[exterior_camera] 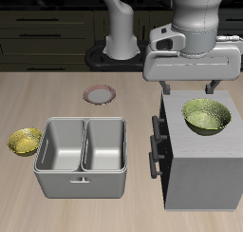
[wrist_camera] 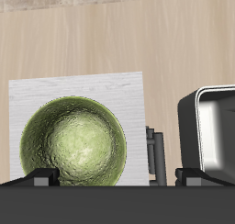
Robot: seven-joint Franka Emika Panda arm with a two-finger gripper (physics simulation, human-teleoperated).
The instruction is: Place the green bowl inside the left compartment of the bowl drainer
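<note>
The green bowl [exterior_camera: 207, 116] sits upright on top of a tall grey box [exterior_camera: 199, 169], its dimpled inside facing up. My gripper [exterior_camera: 188, 88] hangs just above and behind it, open, with nothing between its fingers. In the wrist view the green bowl [wrist_camera: 75, 142] lies ahead and to the left of the gripper [wrist_camera: 117, 177], whose fingertips [wrist_camera: 41, 177] stand wide apart. The bowl drainer [exterior_camera: 84, 184] stands beside the box, nearer the table's middle; its left compartment [exterior_camera: 63, 145] and the other well both hold nothing. A corner of the drainer [wrist_camera: 186, 127] shows in the wrist view.
A small yellow bowl [exterior_camera: 25, 142] rests beside the drainer, on the side away from the box. A flat pink-rimmed plate [exterior_camera: 100, 94] lies farther back. Dark handles [exterior_camera: 157, 145] stick out of the box toward the drainer.
</note>
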